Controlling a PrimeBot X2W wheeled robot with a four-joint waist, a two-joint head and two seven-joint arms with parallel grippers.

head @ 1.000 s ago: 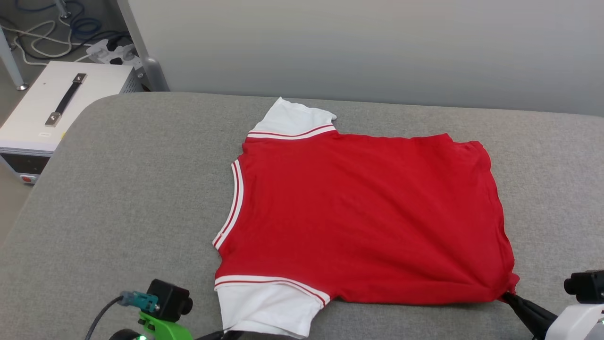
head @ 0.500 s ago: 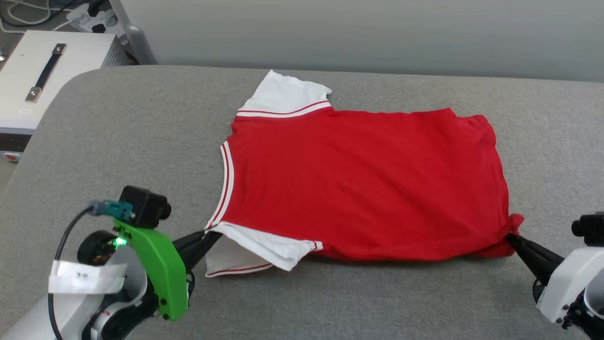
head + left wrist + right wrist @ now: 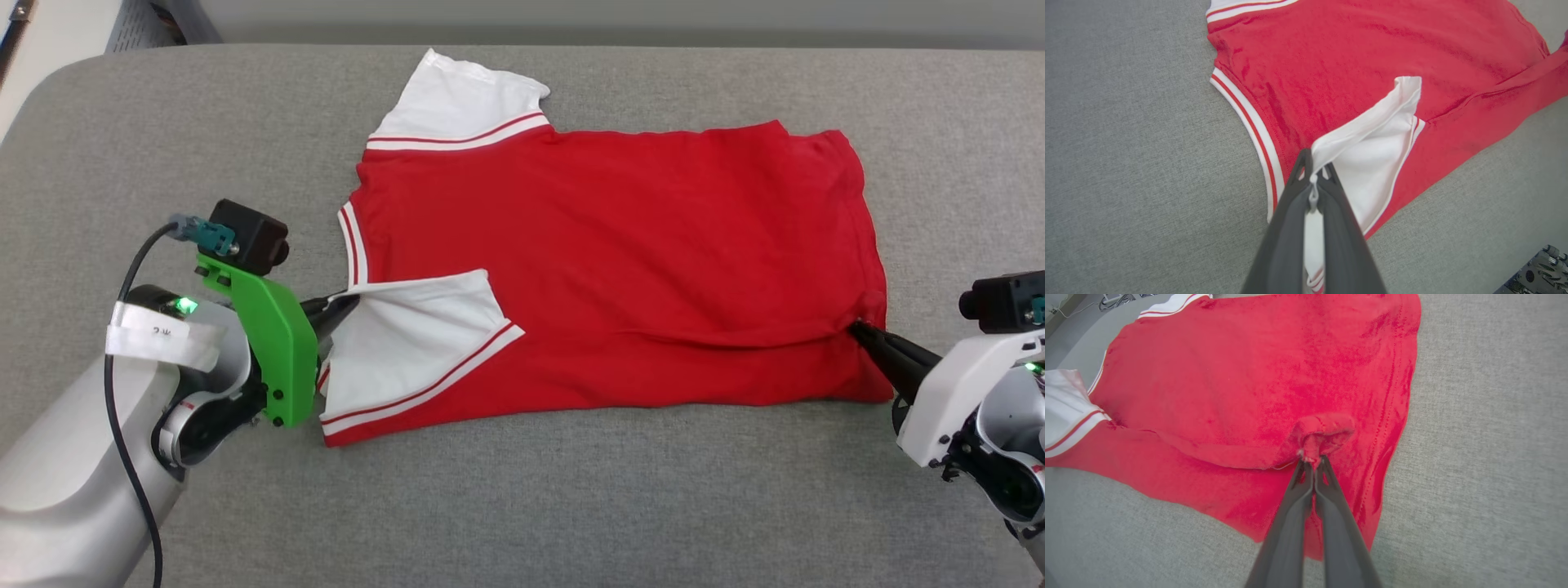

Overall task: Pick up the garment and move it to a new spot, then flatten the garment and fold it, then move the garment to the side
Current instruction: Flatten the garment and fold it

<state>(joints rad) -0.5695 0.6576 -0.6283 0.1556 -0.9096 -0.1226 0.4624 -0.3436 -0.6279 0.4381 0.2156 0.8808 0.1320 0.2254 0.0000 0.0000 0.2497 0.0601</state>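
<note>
The left gripper point(image 3: 1312, 165) is clamped on the white edge of the near sleeve point(image 3: 412, 339) of the garment point(image 3: 620, 237), a sliver of white cloth being pinched between its dark fingers point(image 3: 1288, 228). That sleeve is turned inward and laid on the garment's red body, its striped trim toward the near edge. The right gripper point(image 3: 1311, 459) is closed on a bunched knot of red cloth at the garment's near hem corner, and a strip along the near edge is lapped onto the body, a long crease running from there toward the folded sleeve. The garment is spread plain red side up, collar toward the robot's left, hem toward its right, the far sleeve point(image 3: 457, 102) lying flat. A grey padded surface point(image 3: 571, 506) lies beneath the garment and shows on every side of it. Just beside the collar, the base of the left fingers is hidden behind a green bracket point(image 3: 282, 351). Beyond the garment's far-left corner, part of a white case point(image 3: 65, 33) is seen.
</note>
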